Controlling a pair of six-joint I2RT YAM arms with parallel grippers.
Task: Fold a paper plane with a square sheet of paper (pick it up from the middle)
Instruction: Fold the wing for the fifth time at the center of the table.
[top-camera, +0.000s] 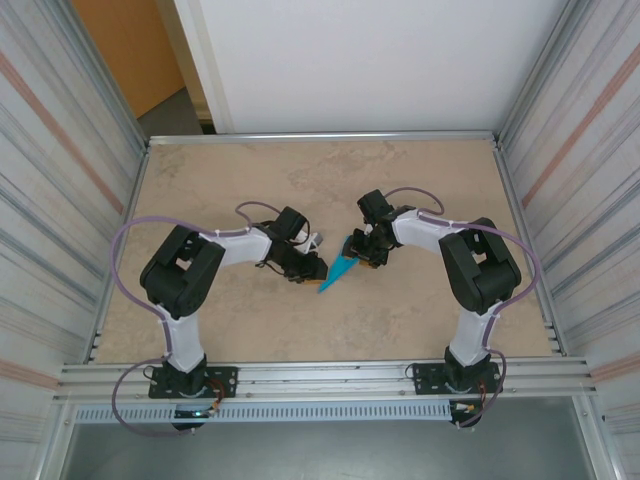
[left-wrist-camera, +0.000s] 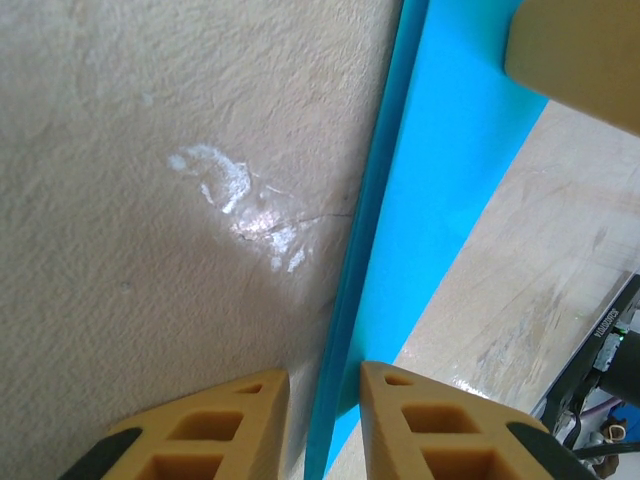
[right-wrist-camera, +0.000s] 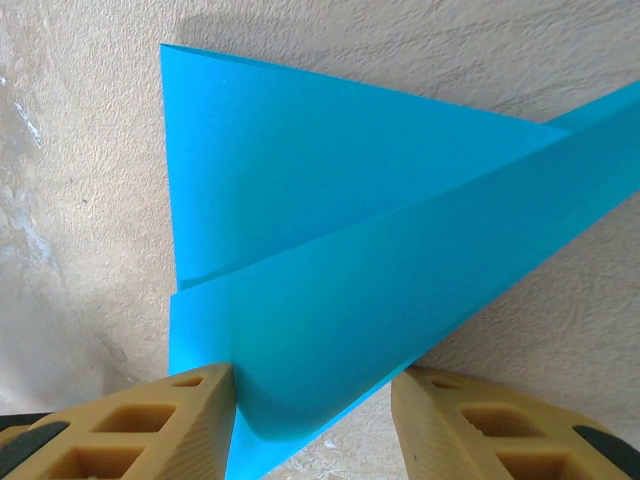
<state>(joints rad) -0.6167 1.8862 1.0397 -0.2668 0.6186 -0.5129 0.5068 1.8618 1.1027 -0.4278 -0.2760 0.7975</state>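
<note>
The paper plane, a turquoise-blue pointed fold, lies mid-table between both arms. My left gripper is at its left, pointed end. In the left wrist view the plane's raised centre fold stands on edge between my gripper's tan fingers; the right finger touches it and a gap remains at the left one. My right gripper is at the wide tail. Its fingers stand apart in the right wrist view, either side of the plane's lifted, bowed flap, gripper part shut.
The beige tabletop is walled by corrugated metal panels left and right and a white board behind. The right gripper's tan finger shows at the top right of the left wrist view. A metal rail runs along the near edge.
</note>
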